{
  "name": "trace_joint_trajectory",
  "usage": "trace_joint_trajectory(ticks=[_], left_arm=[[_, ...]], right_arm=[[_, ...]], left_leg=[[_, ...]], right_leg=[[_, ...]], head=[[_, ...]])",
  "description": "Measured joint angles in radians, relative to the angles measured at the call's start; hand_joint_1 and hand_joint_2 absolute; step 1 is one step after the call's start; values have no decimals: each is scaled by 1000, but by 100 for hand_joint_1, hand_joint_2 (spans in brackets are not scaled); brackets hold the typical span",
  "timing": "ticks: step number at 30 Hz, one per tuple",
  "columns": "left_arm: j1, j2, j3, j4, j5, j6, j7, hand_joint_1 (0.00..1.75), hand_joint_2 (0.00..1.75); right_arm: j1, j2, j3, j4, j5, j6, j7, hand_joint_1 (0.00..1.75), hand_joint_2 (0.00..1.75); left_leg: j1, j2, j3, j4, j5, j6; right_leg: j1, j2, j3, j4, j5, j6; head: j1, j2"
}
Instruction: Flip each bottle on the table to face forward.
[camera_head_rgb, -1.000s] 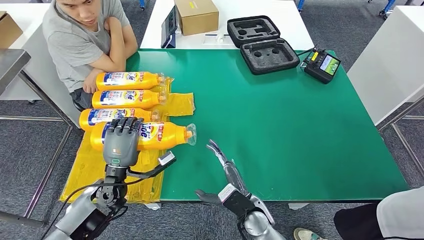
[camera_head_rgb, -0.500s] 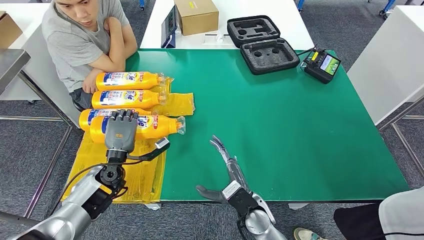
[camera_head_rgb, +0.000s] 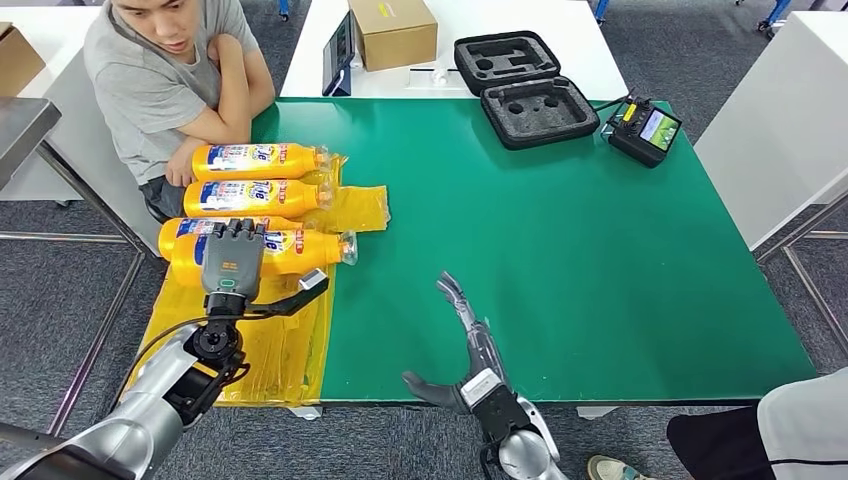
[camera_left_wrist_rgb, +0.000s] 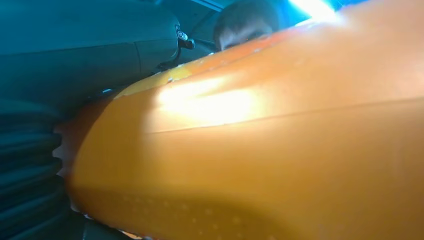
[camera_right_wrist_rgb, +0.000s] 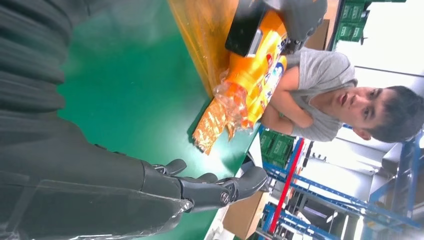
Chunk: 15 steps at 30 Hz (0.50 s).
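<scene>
Four orange detergent bottles lie on their sides on a yellow plastic sheet (camera_head_rgb: 285, 350) at the table's left. The two far bottles (camera_head_rgb: 258, 160) (camera_head_rgb: 255, 196) show their labels, and the third bottle (camera_head_rgb: 185, 231) is partly hidden. My left hand (camera_head_rgb: 232, 262) lies over the nearest bottle (camera_head_rgb: 300, 251) and holds it, fingers draped across its label, wrist camera jutting out to the right. Close against the palm, the orange bottle body (camera_left_wrist_rgb: 260, 150) shows in the left wrist view. My right hand (camera_head_rgb: 472, 335) hovers open over the green table near its front edge, fingers (camera_right_wrist_rgb: 210, 189) straight. The nearest bottle's wrapped cap (camera_right_wrist_rgb: 235, 97) points toward it.
A person (camera_head_rgb: 170, 75) sits at the table's far left corner, arms folded close to the bottles. An open black foam case (camera_head_rgb: 525, 85), a controller (camera_head_rgb: 645, 130), a cardboard box (camera_head_rgb: 393, 30) and a tablet (camera_head_rgb: 340, 50) stand at the back. The green table top (camera_head_rgb: 580, 260) is bare on the right.
My left hand has carried the nearest bottle back and to the left, up against the third bottle. My right hand has drifted slightly right and toward the front edge.
</scene>
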Motion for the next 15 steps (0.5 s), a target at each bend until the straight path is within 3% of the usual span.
trace_joint_trajectory(ticks=[15], left_arm=[[106, -3, 46, -106, 0, 1, -81, 175, 175]], right_arm=[[56, 1, -39, -68, 26, 16, 0, 0, 175]], left_leg=[[0, 0, 0, 0, 0, 0]], right_leg=[[0, 0, 0, 0, 0, 0]], head=[[0, 0]])
